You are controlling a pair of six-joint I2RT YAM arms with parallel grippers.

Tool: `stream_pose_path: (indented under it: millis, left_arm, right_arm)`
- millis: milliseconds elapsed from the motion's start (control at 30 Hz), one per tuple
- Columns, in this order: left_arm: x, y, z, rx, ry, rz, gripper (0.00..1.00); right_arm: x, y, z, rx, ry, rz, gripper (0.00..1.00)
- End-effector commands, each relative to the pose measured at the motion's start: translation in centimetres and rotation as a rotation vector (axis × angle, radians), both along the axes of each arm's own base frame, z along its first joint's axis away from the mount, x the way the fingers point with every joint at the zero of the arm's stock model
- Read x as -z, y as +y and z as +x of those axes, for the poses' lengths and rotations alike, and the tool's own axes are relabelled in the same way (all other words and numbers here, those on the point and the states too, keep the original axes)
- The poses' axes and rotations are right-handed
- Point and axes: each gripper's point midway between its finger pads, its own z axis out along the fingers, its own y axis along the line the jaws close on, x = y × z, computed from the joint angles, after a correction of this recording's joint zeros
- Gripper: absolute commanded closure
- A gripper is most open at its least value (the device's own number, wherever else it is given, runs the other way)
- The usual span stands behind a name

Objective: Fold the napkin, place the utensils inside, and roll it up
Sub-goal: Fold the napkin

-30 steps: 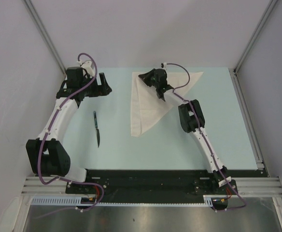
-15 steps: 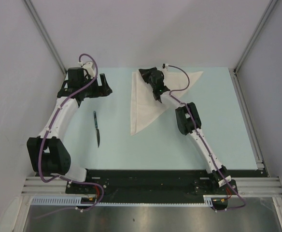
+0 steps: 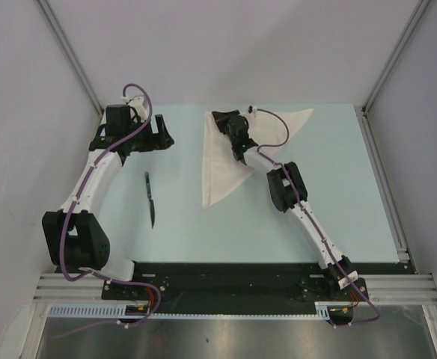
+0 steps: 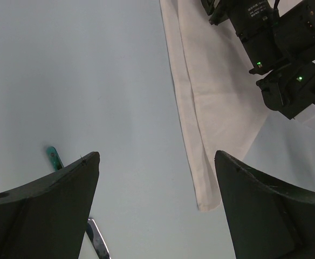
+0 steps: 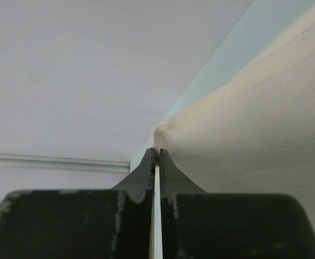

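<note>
The white napkin [image 3: 220,170] lies folded into a long triangle at the back middle of the table, its point toward the front. My right gripper [image 3: 220,118] is over its far left corner, shut on a pinch of the napkin [image 5: 254,135] that peaks at the fingertips of the right gripper [image 5: 157,151]. The dark utensil [image 3: 150,199] lies alone on the table left of the napkin. My left gripper [image 3: 162,134] hangs open and empty behind the utensil. In the left wrist view, the left gripper [image 4: 157,162] frames bare table, with the utensil's blade [image 4: 97,244] and the napkin [image 4: 200,108] to either side.
The pale blue table [image 3: 338,209] is closed in by grey walls on the left, back and right. A metal rail [image 3: 387,179] runs along its right edge. The right arm's dark wrist [image 4: 276,43] hangs over the napkin.
My right gripper has turned a little, almost in place, with the pinched cloth. The left arm and the utensil have not moved.
</note>
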Motion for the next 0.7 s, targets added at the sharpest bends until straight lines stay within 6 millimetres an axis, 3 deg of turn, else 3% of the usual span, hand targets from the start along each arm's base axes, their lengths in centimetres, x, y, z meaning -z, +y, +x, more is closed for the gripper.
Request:
stream_pose_path:
  millis: [0,67,167,200,300,367,400,433,467,500,567,600,667]
  left_arm:
    - [-2.0,-0.1,0.8,0.02,-0.061,0.001,0.09]
    - [-1.9,-0.1,0.8,0.025,-0.058,0.0,0.09]
    - [-1.8,-0.2,0.8,0.023,-0.056,-0.002,0.08]
    - [-1.4,-0.2,0.9,0.023,-0.05,-0.002,0.08]
    - [-0.9,-0.6,1.0,0.031,-0.037,-0.021,0.08]
    - [-0.6,-1.7,0.8,0.056,-0.027,-0.041,0.08]
    - [-0.3,-2.2,0.7,0.064,-0.021,-0.041,0.08]
    - [-0.1,-3.5,0.4,0.092,-0.017,-0.032,0.08]
    - [0.4,-3.9,0.4,0.088,-0.011,-0.006,0.08]
    - [0.9,-4.8,0.1,0.106,0.003,0.008,0.08]
    - [1.9,-7.7,-0.9,0.164,0.021,0.019,0.09]
    - [3.1,-8.6,-1.7,0.185,0.05,0.012,0.1]
    - [4.1,-11.1,-2.9,0.215,0.074,-0.041,0.13]
  right_arm:
    - [-3.9,0.1,0.4,0.037,-0.084,0.067,1.0]
    - [-3.7,0.0,0.4,0.032,-0.083,0.054,0.98]
    - [-3.5,0.1,0.4,0.011,-0.085,0.03,0.62]
    - [-3.7,0.2,0.3,-0.005,-0.09,0.022,0.46]
    - [-5.0,-0.4,0.4,-0.033,-0.116,-0.009,0.29]
    - [-4.8,-0.9,0.2,-0.052,-0.121,-0.044,0.25]
    - [-7.5,-1.1,0.0,-0.074,-0.162,-0.039,0.23]
    - [-8.4,-1.2,-0.2,-0.084,-0.18,-0.054,0.23]
    - [-10.8,-1.2,-0.7,-0.114,-0.222,-0.08,0.22]
    - [-12.0,-1.7,-0.7,-0.122,-0.243,-0.098,0.22]
    - [-14.7,-1.8,-1.8,-0.193,-0.291,-0.119,0.22]
    - [-17.6,-2.5,-2.7,-0.205,-0.326,-0.136,0.22]
    - [-18.7,-4.3,-3.4,-0.235,-0.32,-0.163,0.24]
